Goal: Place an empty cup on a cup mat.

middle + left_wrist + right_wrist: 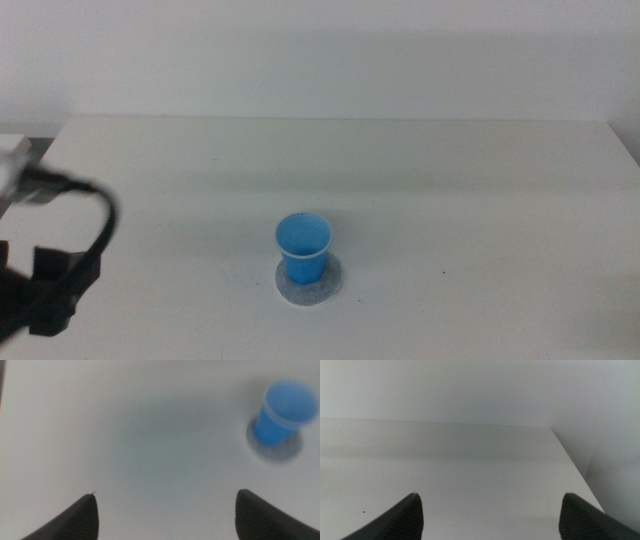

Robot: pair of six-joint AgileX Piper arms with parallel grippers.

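Note:
The bright blue cup (303, 246) stands upright on the grey speckled cup mat (334, 283) near the middle of the table, toward the front; its inside is blue and empty. In the left wrist view the cup (285, 408) and the mat (289, 451) are blurred and well apart from my left gripper (165, 497), which is open and empty. The left arm (48, 288) shows dark and blurred at the left edge of the middle view, far from the cup. My right gripper (490, 497) is open and empty over bare table, out of the middle view.
The white table (470, 190) runs back to a pale wall. The right wrist view shows the table's far corner and side edge (572, 467). A black cable (100, 205) loops above the left arm.

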